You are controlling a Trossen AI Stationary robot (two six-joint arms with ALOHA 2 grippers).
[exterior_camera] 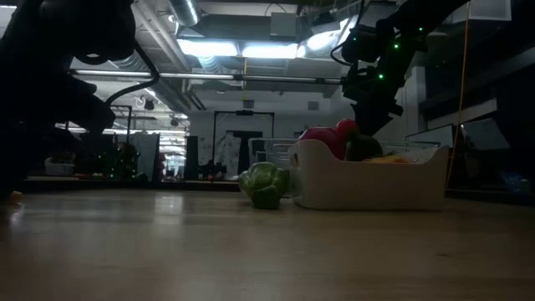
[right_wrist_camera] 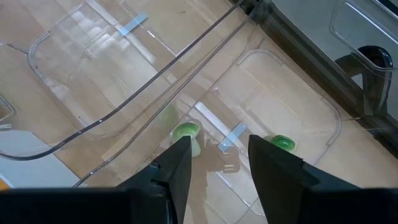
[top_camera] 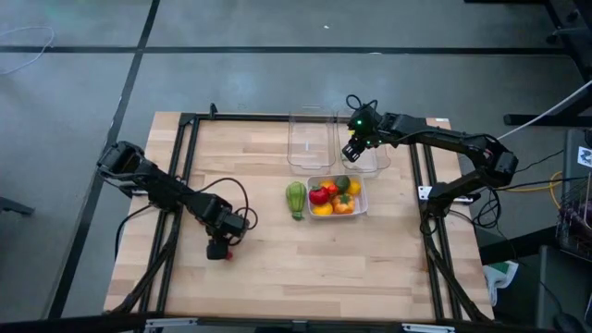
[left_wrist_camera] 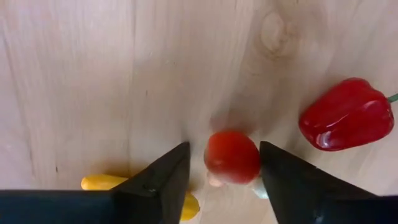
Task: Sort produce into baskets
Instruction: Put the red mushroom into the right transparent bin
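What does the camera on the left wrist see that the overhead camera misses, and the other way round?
Only the left wrist view clearly shows the small round red piece between the left hand's parted fingers, a red pepper beside it, and a yellow piece partly hidden behind a finger.

Only the high view shows the white tub of produce, the green ribbed vegetable, two clear tubs and the right hand above one of them.

Both show the wooden table and the left hand.
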